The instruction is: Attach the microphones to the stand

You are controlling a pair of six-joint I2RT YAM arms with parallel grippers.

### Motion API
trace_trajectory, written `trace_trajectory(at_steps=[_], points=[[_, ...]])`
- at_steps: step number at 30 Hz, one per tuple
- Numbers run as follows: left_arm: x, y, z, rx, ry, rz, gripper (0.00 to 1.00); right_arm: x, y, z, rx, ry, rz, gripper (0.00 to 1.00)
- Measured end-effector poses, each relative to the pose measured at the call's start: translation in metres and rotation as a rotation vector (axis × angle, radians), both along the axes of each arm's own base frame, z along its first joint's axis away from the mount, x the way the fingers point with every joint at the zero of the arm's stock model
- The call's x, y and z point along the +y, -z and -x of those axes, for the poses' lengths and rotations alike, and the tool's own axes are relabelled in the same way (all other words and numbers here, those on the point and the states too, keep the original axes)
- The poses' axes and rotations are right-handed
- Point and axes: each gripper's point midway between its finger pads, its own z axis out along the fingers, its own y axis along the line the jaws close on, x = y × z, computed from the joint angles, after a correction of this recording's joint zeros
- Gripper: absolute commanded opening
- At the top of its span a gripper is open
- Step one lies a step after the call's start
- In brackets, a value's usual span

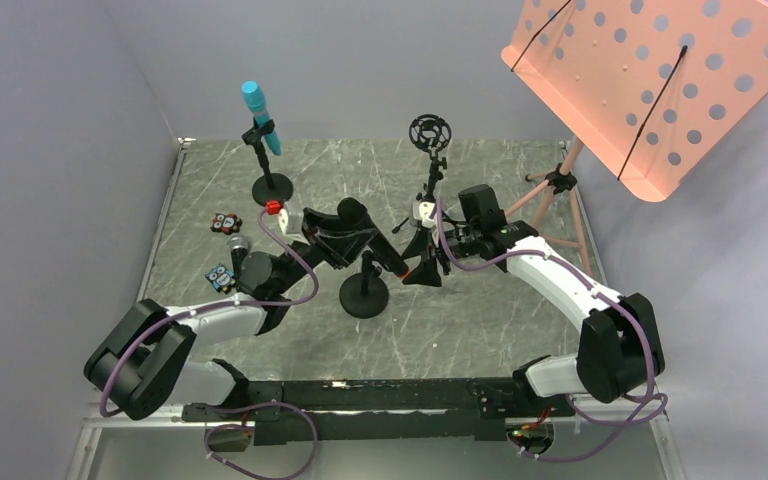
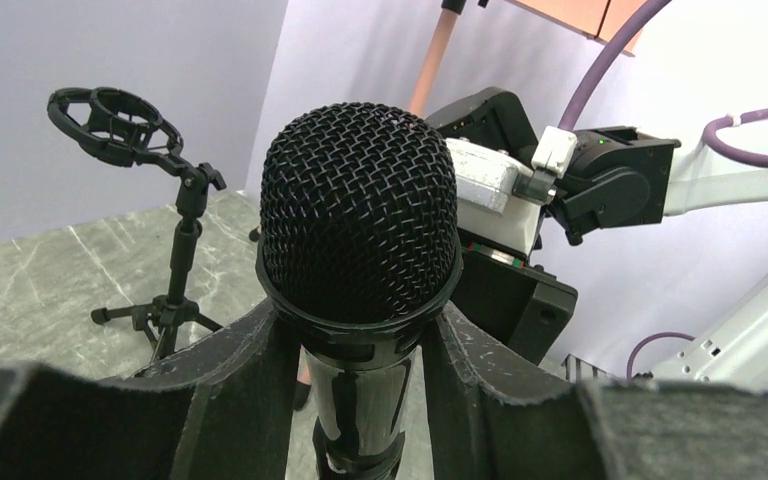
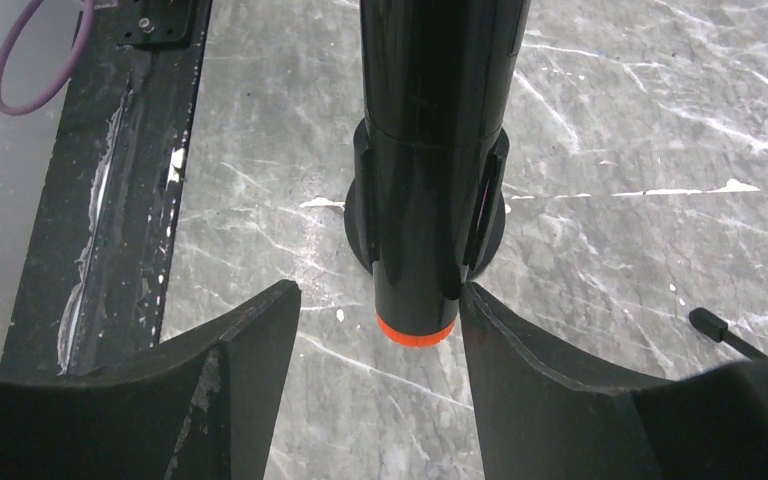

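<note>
A black microphone with a dark mesh head (image 2: 358, 210) and an orange end cap (image 3: 416, 331) is held tilted over the middle stand (image 1: 364, 297). My left gripper (image 2: 360, 335) is shut on its body just under the head. Its lower end sits in the stand's black clip (image 3: 486, 196). My right gripper (image 3: 378, 292) is open around that end; the right finger (image 3: 520, 350) touches it and the left finger stands apart. The turquoise microphone (image 1: 260, 115) sits in the back-left stand (image 1: 272, 186). A grey mesh head (image 1: 238, 244) shows on the table beside the left arm.
A tripod stand with an empty ring mount (image 1: 430, 130) rises behind the right gripper. A pink perforated music stand (image 1: 650, 80) overhangs the back right, its tripod (image 1: 560, 185) on the table. Small coloured items (image 1: 226, 222) lie at the left. A black rail (image 3: 110, 200) borders the near edge.
</note>
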Motion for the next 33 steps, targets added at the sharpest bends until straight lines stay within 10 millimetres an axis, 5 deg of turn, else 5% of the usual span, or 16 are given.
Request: trace_trajectory(at_steps=[33], points=[[-0.014,0.033,0.0,0.064,0.046,-0.263,0.0,-0.012,-0.017,-0.001,-0.037,0.013,-0.033,0.71]])
